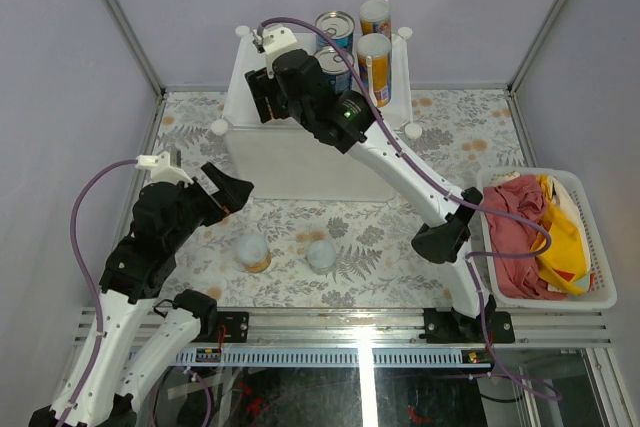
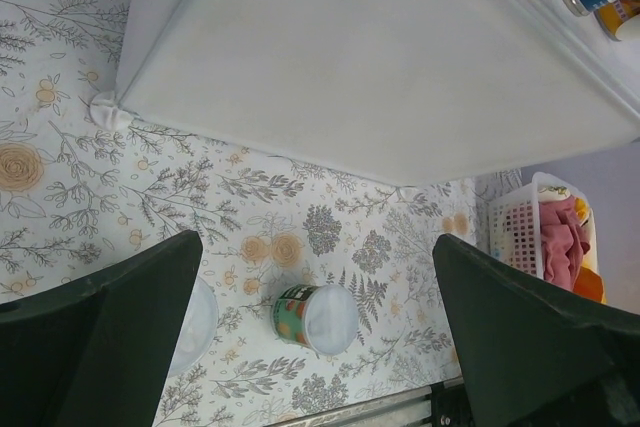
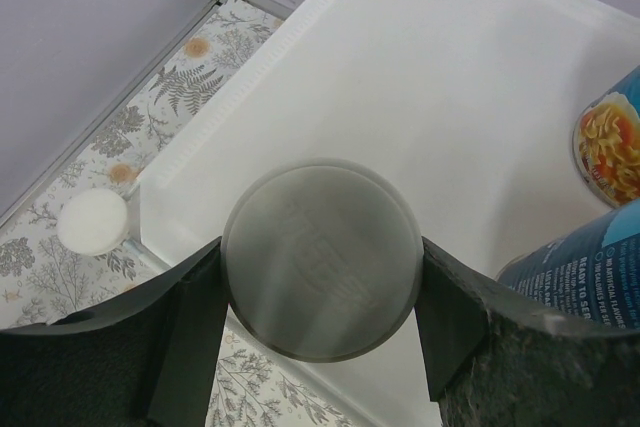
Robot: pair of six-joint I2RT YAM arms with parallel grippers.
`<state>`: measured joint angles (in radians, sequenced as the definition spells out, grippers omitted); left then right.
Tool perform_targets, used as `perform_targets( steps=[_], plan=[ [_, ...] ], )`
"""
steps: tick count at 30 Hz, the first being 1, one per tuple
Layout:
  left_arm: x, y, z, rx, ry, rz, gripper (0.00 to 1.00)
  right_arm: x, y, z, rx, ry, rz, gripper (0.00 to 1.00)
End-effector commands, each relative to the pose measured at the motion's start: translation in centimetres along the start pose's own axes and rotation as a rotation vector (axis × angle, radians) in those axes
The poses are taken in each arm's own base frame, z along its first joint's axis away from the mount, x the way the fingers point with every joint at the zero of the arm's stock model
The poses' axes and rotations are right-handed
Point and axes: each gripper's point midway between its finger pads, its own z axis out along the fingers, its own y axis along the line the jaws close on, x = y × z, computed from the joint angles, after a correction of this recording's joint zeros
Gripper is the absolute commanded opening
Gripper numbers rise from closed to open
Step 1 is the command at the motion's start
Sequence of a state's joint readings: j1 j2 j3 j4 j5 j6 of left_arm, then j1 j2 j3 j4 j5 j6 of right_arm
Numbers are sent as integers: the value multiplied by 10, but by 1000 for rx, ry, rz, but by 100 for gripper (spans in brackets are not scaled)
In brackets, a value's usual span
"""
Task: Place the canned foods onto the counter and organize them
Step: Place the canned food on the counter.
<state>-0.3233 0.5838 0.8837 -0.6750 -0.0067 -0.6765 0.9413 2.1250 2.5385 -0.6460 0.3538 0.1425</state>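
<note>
overhead, counter (image 1: 300,162): white cabinet, far centre of the flowered table (image 1: 470,137).
overhead, stock on top: 4 items at the far right of the counter: 2 blue cans (image 1: 335,27) and 2 tall yellow cans (image 1: 373,62).
overhead, stock below: 2 short cans (image 1: 252,252) on the table, near side, apart from the counter.
overhead, right gripper (image 1: 262,97): over the left part of the counter; its load is hidden here.
overhead, left gripper (image 1: 230,192): near left, above the table, close to the 2 short cans.
overhead, basket (image 1: 600,297): near right, holding red and yellow cloth.
left wrist, left gripper (image 2: 315,247): fingers spread wide, nothing between them.
left wrist, short cans (image 2: 315,317): 1 below the gap, with a green and orange label and a pale lid; the other is partly behind a finger.
right wrist, right gripper (image 3: 320,292): fingers partly closed, pressing both sides of the held can (image 3: 320,257), which has a pale lid.
right wrist, position: at the near left corner of the counter, by a round knob (image 3: 92,222); whether it rests on the top I cannot tell.
progress, judged: 4 placed, 1 being delivered, 2 to fetch; past halfway.
</note>
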Motion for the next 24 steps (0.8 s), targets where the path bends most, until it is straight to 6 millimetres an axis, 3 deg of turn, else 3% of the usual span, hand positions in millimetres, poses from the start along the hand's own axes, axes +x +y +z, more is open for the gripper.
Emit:
perform_targets(
  steps=[1, 5, 14, 24],
  plan=[
    [-11, -9, 2, 42, -49, -3, 100, -45, -7, -14, -12, -127, 53, 12],
    [-10, -9, 4, 45, -42, -1, 100, -43, -9, -12, -10, -121, 56, 23],
    [-10, -10, 6, 47, -39, 4, 100, -37, -8, -4, -24, -104, 58, 59],
    [-12, -11, 7, 45, -42, 14, 100, -35, -9, 1, -30, -102, 66, 84]
  ],
)
